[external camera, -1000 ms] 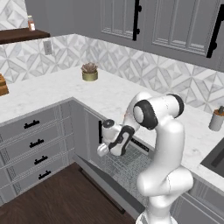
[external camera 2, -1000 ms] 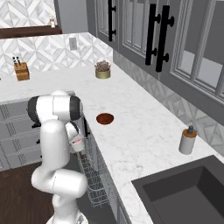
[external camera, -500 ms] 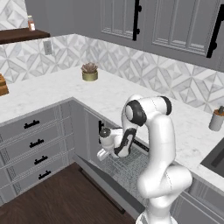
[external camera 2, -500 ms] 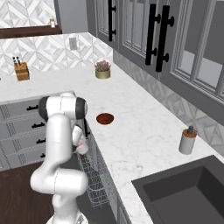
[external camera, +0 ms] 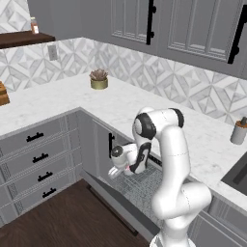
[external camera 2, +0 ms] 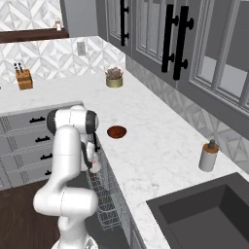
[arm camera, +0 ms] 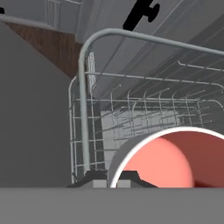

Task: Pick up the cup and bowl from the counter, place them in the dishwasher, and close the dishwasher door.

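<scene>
- No brand, label or writing can be read anywhere in these pictures.
- The cup (arm camera: 168,159) sits in the gripper (external camera: 117,169), pinched by it; in the hand view its pale rim and salmon-pink inside lie right at the finger tips (arm camera: 94,177), mouth toward the camera.
- In the left base view the cup (external camera: 117,153) shows as a small pale cylinder at the end of the arm, just above the far end of the wire rack (external camera: 142,185).
- The rack (arm camera: 131,118) is pulled out over the lowered dishwasher door (external camera: 116,200); no dish can be seen in the part of it that shows.
- The bowl (external camera 2: 116,132) rests on the counter (external camera 2: 160,160), dark reddish-brown, well apart from the gripper and beside the counter's front edge.
- Farther along the counter stand a plant pot (external camera 2: 114,79) by the wall and a soap dispenser (external camera 2: 208,156) near the sink (external camera 2: 209,214).
- A knife block (external camera 2: 23,78) stands on the far counter.
</scene>
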{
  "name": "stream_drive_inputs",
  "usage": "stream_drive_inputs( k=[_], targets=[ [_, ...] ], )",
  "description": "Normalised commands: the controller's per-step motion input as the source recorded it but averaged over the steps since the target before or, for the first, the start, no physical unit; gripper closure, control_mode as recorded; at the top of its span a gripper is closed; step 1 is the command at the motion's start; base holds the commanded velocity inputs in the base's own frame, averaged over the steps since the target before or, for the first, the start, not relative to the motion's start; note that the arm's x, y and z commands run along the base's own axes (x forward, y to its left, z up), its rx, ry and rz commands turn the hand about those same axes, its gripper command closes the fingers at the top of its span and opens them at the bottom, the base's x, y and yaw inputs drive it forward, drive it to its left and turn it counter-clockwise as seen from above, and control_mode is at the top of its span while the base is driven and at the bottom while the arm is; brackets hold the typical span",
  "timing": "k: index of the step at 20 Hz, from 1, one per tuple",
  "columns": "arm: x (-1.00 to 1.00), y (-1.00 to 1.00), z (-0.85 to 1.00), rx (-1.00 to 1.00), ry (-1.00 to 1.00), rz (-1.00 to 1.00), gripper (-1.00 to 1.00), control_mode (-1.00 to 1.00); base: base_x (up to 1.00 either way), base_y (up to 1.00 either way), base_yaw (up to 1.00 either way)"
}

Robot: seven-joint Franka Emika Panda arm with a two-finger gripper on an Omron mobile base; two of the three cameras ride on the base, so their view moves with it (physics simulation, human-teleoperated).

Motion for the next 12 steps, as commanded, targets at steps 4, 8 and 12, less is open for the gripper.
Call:
stream_drive_inputs(
  k=[4, 8, 12],
  targets=[
    [0.4, -0.24, 0.0, 0.0, 0.0, -0.01, 1.0, -1.0, 0.0, 0.0, 0.0],
    [0.29, -0.08, -0.06, 0.01, 0.0, 0.0, 1.0, -1.0, 0.0, 0.0, 0.0],
    [0.29, 0.0, -0.21, 0.03, 0.02, 0.0, 1.0, -1.0, 0.0, 0.0, 0.0]
  ],
)
